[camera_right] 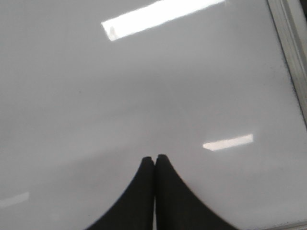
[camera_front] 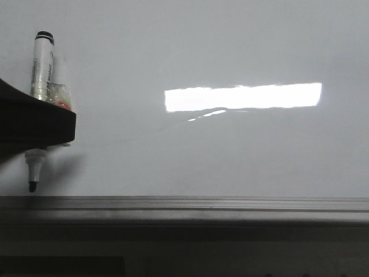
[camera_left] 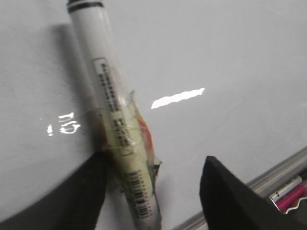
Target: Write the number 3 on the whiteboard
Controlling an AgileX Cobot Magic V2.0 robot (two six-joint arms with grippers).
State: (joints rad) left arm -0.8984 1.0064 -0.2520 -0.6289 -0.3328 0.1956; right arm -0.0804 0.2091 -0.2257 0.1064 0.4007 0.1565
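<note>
The whiteboard (camera_front: 230,156) fills the front view, glossy and bare; no number 3 shows on it in any view. A white marker (camera_front: 43,63) with a black tip (camera_front: 33,186) stands upright through my left gripper (camera_front: 40,130) at the far left, its tip just above the board's near edge. In the left wrist view the marker (camera_left: 115,120) is taped against one finger (camera_left: 81,191), and the other finger (camera_left: 225,191) stands well apart from it, so the jaws are open. My right gripper (camera_right: 154,157) is shut on nothing over the bare whiteboard (camera_right: 96,86).
A grey metal edge strip (camera_front: 202,203) runs along the board's near side, with a dark band beyond it. A bright rectangular glare (camera_front: 242,97) lies mid-board. Past the strip (camera_left: 273,175), pink and white markers (camera_left: 290,194) lie off the board.
</note>
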